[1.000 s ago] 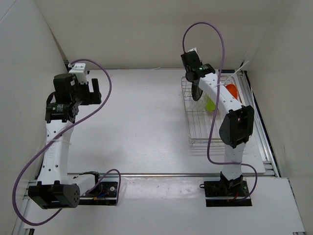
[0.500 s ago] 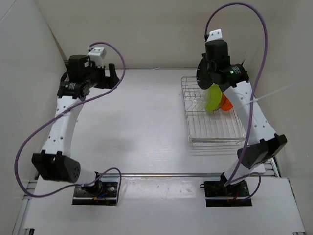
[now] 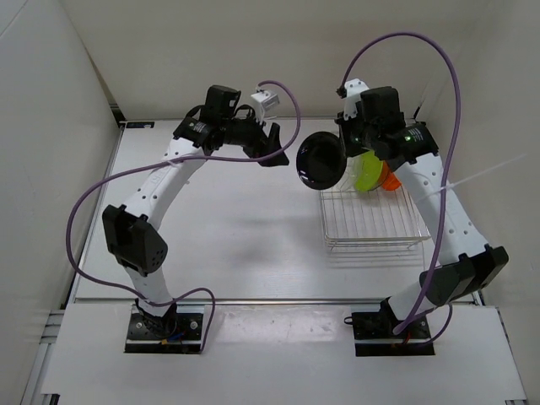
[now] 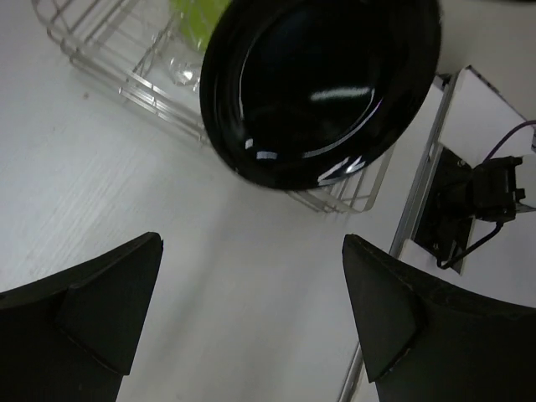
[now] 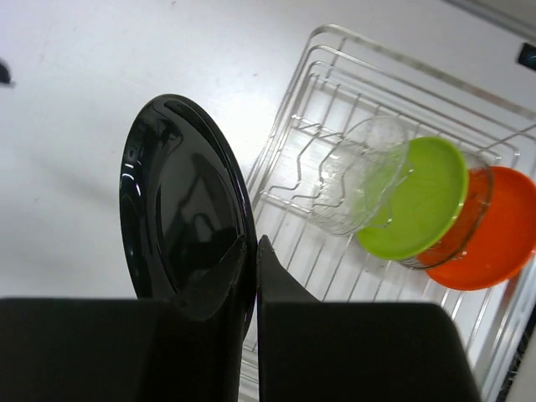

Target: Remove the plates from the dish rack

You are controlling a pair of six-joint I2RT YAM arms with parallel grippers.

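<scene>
White tabletop [image 3: 236, 236] is seen below. One black plate [image 3: 321, 162] is held clamped on edge by the right gripper [image 5: 251, 251], lifted at the left side of the dish rack [image 3: 371, 228]; the left gripper [image 4: 251, 243] is spread wide. Two clear plates [image 5: 360, 184], a lime green plate [image 5: 419, 197] and an orange plate [image 5: 502, 234] are left racked.

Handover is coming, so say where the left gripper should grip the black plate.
Probably the rim of the black plate farthest from the right gripper, which pinches the opposite rim. The left gripper, open, should come edge-on from its own side so its jaws straddle the thin rim.
</scene>
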